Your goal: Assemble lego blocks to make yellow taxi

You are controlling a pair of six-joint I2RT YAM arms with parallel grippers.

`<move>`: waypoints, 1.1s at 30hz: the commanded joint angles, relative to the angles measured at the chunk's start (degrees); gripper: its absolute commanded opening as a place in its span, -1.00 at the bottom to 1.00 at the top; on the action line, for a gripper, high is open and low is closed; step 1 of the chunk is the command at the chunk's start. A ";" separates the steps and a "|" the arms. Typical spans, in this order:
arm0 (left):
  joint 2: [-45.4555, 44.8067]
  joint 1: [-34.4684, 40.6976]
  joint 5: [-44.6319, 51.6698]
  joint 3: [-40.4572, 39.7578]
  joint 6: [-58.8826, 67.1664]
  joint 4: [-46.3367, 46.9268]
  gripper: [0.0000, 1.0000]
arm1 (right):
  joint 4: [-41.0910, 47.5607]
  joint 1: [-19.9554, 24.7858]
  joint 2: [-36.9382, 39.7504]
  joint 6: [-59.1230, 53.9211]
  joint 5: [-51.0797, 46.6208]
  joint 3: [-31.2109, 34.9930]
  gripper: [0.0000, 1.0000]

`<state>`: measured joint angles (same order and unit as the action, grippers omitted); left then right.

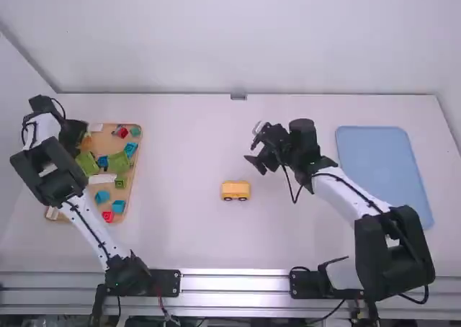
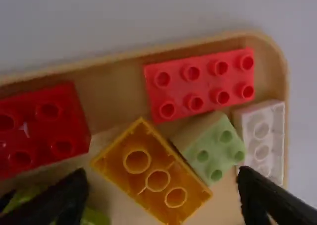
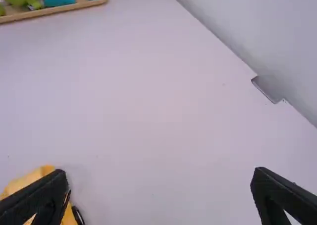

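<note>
A yellow block vehicle (image 1: 235,191) with dark wheels stands mid-table; its yellow body (image 3: 30,181) also shows at the lower left of the right wrist view. Over the far left corner of the wooden tray (image 1: 115,126) is my left gripper (image 1: 73,134). In the left wrist view the left gripper (image 2: 166,191) is open above an orange-yellow brick (image 2: 153,173) lying hollow side up. A pale green brick (image 2: 218,148) lies against that brick. My right gripper (image 1: 252,146) hangs beyond the vehicle, slightly right; in its wrist view the right gripper (image 3: 159,179) is open with nothing held.
Red bricks (image 2: 203,82) and a white brick (image 2: 261,136) lie in the tray around the orange-yellow one. Green, blue and red pieces fill other parts of it, including a green piece (image 1: 119,162). A flat blue tray (image 1: 382,168) lies at the right.
</note>
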<state>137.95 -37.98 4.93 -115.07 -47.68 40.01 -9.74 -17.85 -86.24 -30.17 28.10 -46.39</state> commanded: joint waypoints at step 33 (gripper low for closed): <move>0.70 0.07 8.11 -0.92 4.35 0.61 0.98 | 2.67 0.66 -0.28 0.22 0.17 -0.46 0.97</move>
<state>137.95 -38.00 8.67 -115.07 -45.95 40.77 -7.05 -17.45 -86.24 -30.24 28.12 -46.39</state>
